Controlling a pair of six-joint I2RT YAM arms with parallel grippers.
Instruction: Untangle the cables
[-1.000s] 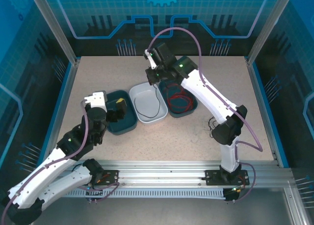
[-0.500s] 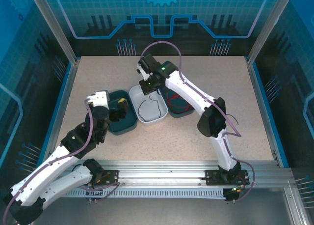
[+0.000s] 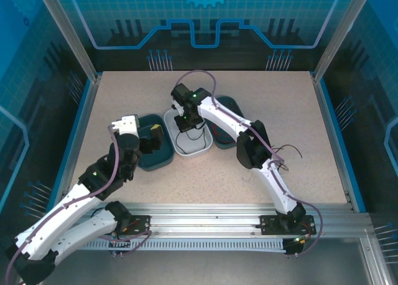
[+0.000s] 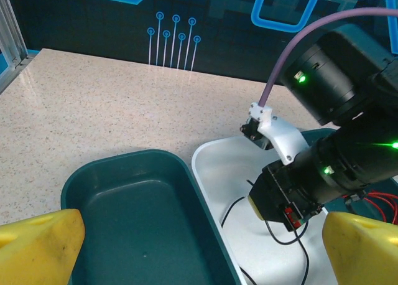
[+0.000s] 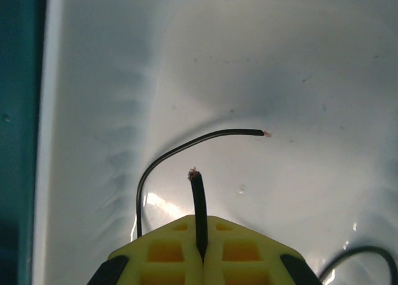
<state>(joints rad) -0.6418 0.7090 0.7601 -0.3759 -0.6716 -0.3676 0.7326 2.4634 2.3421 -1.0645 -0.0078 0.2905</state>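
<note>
Pinching a black cable (image 5: 198,201) between fingers pressed tight together, the right gripper (image 5: 200,230) hangs low over the white tray (image 5: 298,61), the wire's frayed tip poking out past its yellow pads at the bottom centre of the wrist view. Another bare end of black wire curves across the tray floor just above; whether it belongs to the same strand cannot be told. The grip looks meant to lay the black wire in this tray, apart from the red cables (image 4: 380,205) glimpsed in the teal tray at the right edge. At lower left of the overhead view the left gripper (image 3: 152,137) waits, jaws wide apart, above another teal tray (image 4: 124,167). A few loose dark wires (image 3: 286,153) lie on the table, right of centre.
</note>
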